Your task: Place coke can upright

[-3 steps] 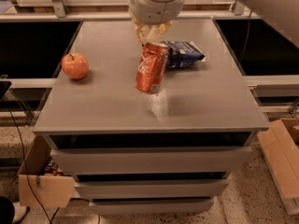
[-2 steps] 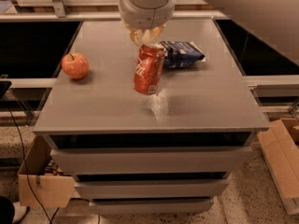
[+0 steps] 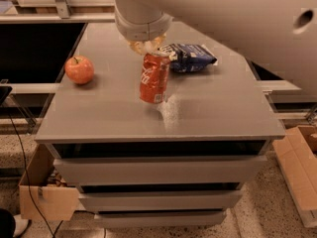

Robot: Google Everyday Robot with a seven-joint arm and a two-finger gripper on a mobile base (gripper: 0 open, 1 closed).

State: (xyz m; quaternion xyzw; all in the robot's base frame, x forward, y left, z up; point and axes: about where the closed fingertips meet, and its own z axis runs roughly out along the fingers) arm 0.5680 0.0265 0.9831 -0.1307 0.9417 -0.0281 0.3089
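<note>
The coke can (image 3: 154,78), red-orange with white script, hangs nearly upright above the middle of the grey tabletop (image 3: 99,113). It leans slightly, with its top to the right and its base off the surface. My gripper (image 3: 146,46) comes down at a slant from above and is shut on the can's top end. The wide white arm above hides the wrist and part of the table's back.
A red-orange apple (image 3: 79,69) sits on the left of the table. A blue snack bag (image 3: 190,57) lies just behind and to the right of the can. Drawers run below the top. Cardboard boxes stand on the floor at the left (image 3: 44,185) and right (image 3: 299,165).
The arm has moved left and a little toward the camera. The can has gone slightly left and down with it.
</note>
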